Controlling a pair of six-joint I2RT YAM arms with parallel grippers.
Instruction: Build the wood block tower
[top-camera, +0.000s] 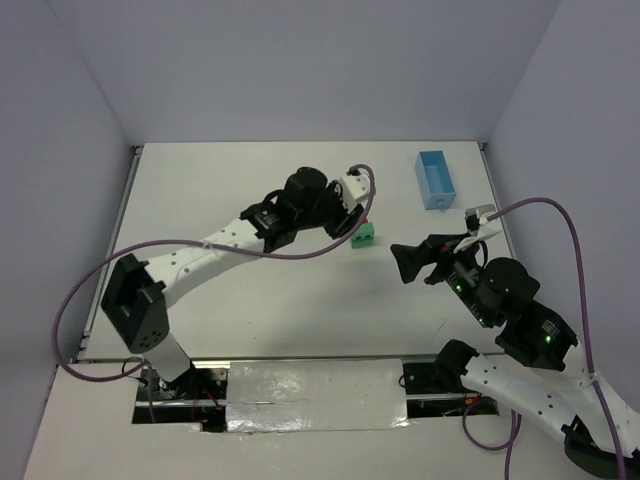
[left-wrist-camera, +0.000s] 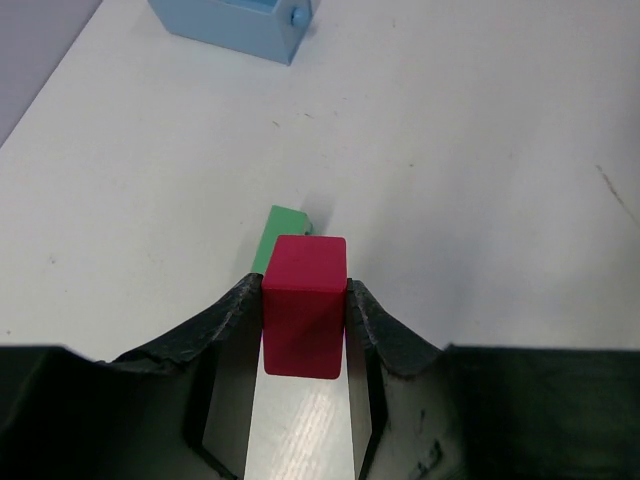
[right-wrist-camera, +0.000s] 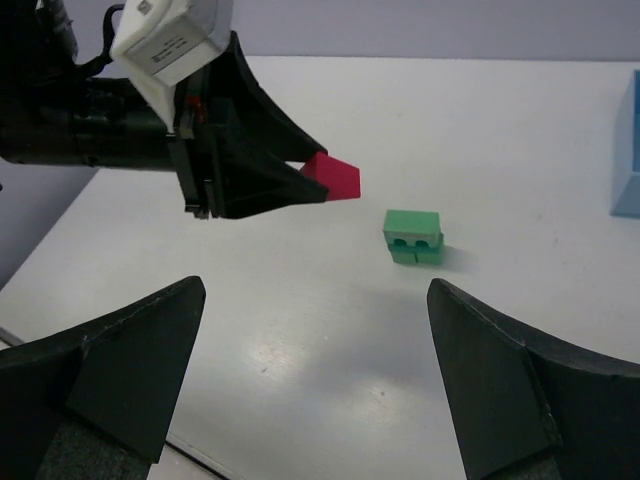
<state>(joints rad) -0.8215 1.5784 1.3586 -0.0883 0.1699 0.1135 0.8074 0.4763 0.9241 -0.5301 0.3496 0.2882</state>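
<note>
A small stack of green blocks (top-camera: 365, 236) stands on the white table, also in the right wrist view (right-wrist-camera: 413, 237) and partly in the left wrist view (left-wrist-camera: 280, 238). My left gripper (left-wrist-camera: 305, 300) is shut on the red roof-shaped piece (left-wrist-camera: 304, 303) and holds it in the air just left of and above the green stack; the red piece also shows in the right wrist view (right-wrist-camera: 334, 177). My right gripper (right-wrist-camera: 315, 380) is open and empty, to the right of the stack (top-camera: 410, 262).
A light blue rectangular tray (top-camera: 434, 178) sits at the back right of the table, also in the left wrist view (left-wrist-camera: 240, 22). Grey walls close the table on three sides. Cables loop from both arms.
</note>
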